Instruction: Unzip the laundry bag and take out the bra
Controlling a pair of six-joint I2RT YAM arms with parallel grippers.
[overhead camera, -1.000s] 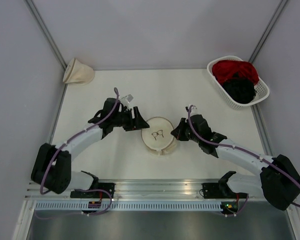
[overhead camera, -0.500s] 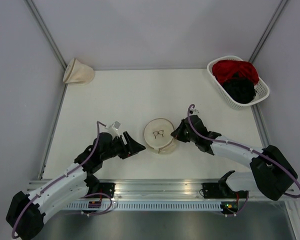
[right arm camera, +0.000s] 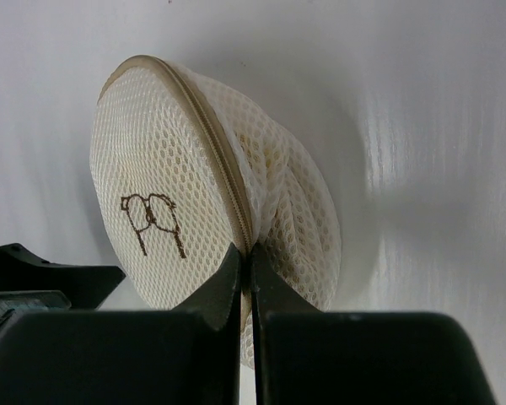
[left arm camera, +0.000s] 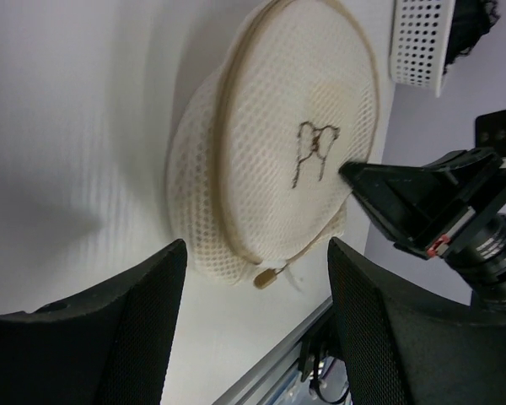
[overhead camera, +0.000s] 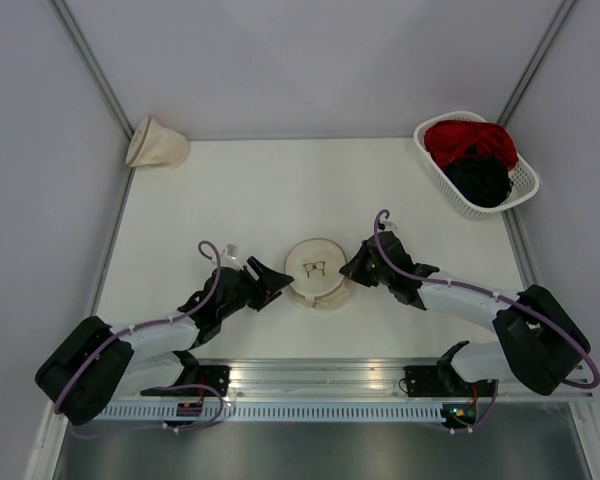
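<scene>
The laundry bag (overhead camera: 315, 268), a round cream mesh pouch with a dark spectacles mark, lies mid-table near the front, its marked face up. My right gripper (overhead camera: 352, 268) is shut on its right rim at the zipper seam (right arm camera: 245, 257). My left gripper (overhead camera: 276, 278) is open and empty just left of the bag. In the left wrist view the bag (left arm camera: 278, 143) fills the middle. Its tan zipper pull (left arm camera: 268, 276) hangs at the lower edge, just ahead of my open left gripper (left arm camera: 255, 291), untouched. The bra is hidden.
A white basket (overhead camera: 525, 178) at the back right holds a red garment (overhead camera: 470, 140) and a black garment (overhead camera: 477, 178). A cone-shaped cream bag (overhead camera: 157, 143) lies at the back left corner. The metal rail (overhead camera: 310, 375) runs along the near edge.
My left arm has drawn back toward the near edge and swung its open gripper in low beside the bag's left side. The right gripper has kept hold of the bag's rim.
</scene>
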